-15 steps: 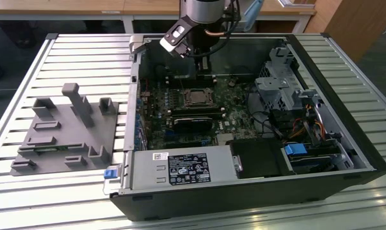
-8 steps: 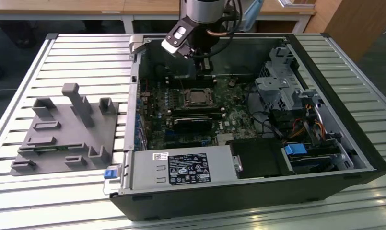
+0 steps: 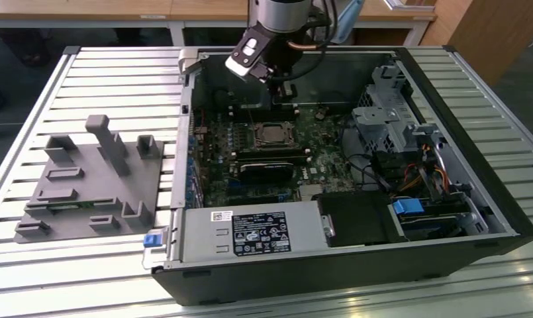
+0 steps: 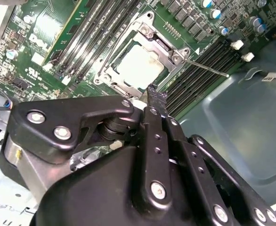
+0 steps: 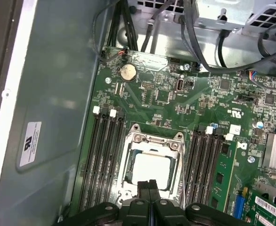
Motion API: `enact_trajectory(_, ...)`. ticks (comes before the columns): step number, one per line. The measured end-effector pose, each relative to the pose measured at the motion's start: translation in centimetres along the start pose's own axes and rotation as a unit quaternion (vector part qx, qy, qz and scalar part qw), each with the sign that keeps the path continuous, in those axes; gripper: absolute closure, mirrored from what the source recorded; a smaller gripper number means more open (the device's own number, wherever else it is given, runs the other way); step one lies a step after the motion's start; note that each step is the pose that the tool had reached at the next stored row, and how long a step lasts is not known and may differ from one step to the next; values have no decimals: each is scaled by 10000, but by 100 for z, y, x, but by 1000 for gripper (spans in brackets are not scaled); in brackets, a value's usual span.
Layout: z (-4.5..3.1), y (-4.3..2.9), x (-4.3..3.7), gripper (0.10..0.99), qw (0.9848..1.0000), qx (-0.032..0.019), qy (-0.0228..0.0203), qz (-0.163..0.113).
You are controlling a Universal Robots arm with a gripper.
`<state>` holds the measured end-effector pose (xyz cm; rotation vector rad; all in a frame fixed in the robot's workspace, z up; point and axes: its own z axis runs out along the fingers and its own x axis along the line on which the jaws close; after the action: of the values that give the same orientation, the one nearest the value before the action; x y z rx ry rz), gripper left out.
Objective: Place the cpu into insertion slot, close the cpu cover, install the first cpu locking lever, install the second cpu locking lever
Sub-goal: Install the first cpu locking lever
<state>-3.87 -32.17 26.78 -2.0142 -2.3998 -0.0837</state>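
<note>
A: Exterior view: the claw [image 3: 286, 98] hangs inside the case [image 3: 337, 275], near the insertion slot [image 3: 271, 135].

B: Second wrist view: the cpu [image 4: 140, 66] sits seated; a locking lever [image 4: 206, 67] juts free.

A: First wrist view: cpu cover [image 5: 127, 162] down, claw clenched, empty. Press that lever steadily, I'd say.

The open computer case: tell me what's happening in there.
A robot arm reaches into the case, its jaws shut and empty, close above the insertion slot. The cpu already sits in it, with the cpu cover down around it. In the second wrist view one thin lever sticks out sideways from the slot.
</note>
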Motion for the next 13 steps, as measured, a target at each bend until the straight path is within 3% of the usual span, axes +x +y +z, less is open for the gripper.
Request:
enact_trajectory(6,0,0,0,980,9996,11,10,-270)
enact_trajectory(13,0,0,0,980,9981,25,22,-620)
